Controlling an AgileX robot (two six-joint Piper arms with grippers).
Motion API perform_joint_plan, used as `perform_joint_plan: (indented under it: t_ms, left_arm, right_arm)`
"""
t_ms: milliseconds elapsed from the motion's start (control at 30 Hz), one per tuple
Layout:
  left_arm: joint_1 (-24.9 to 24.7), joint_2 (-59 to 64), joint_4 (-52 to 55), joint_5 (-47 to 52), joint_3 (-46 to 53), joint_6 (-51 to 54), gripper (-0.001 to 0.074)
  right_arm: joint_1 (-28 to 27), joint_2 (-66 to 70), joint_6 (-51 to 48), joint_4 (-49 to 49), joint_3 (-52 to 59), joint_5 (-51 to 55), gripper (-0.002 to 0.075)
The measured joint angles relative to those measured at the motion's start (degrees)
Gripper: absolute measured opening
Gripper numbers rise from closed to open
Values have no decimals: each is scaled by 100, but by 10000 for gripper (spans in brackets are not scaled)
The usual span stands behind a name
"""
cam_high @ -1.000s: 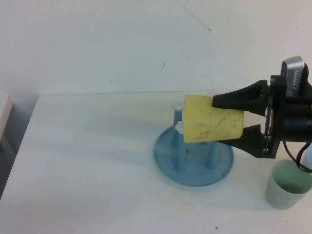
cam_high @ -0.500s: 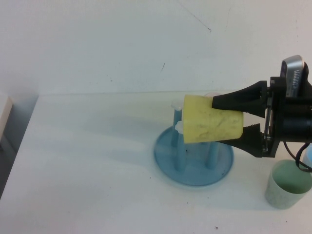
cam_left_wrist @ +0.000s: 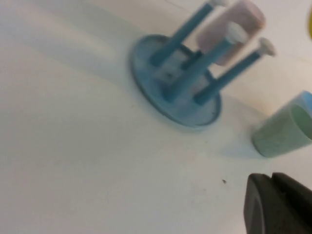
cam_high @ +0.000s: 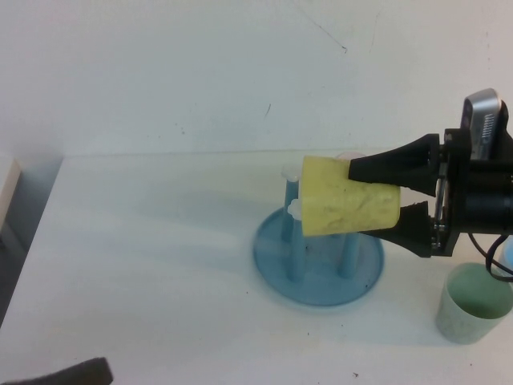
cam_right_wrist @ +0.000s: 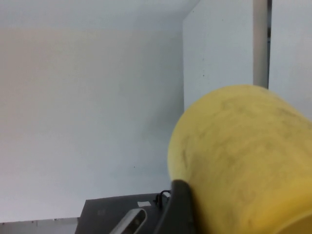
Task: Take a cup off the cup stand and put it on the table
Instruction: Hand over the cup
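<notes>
While the high view lists the right gripper [cam_high: 383,199] clamped on the sideways yellow cup [cam_high: 346,206] above the cup stand [cam_high: 319,277] near the table's [cam_high: 144,265] right edge, the left wrist view shows a pink cup [cam_left_wrist: 229,30] on a peg and the left gripper [cam_left_wrist: 278,204], fingers indeterminate.

A plain white wall [cam_high: 200,72] with faint dark scuffs rises behind the large white flat desk [cam_high: 144,273], light falls soft and even, and a pale cabinet edge [cam_high: 6,180] peeks in at far left.
</notes>
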Motion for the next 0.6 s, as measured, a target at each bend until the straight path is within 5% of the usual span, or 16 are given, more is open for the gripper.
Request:
perform_joint_plan:
  t_ms: [200, 367, 600]
  left_arm:
    - [0, 1517, -2312, 328, -768, 3584, -3]
    - [0, 2597, -3830, 515, -1159, 4679, -3]
    - [-55, 4905, -3961, 2897, -2021, 5699, -3]
  right_arm:
    - [0, 0, -206, 0, 0, 0, 587]
    - [0, 0, -263, 0, 0, 0, 587]
    - [0, 0, -52, 0, 0, 0, 587]
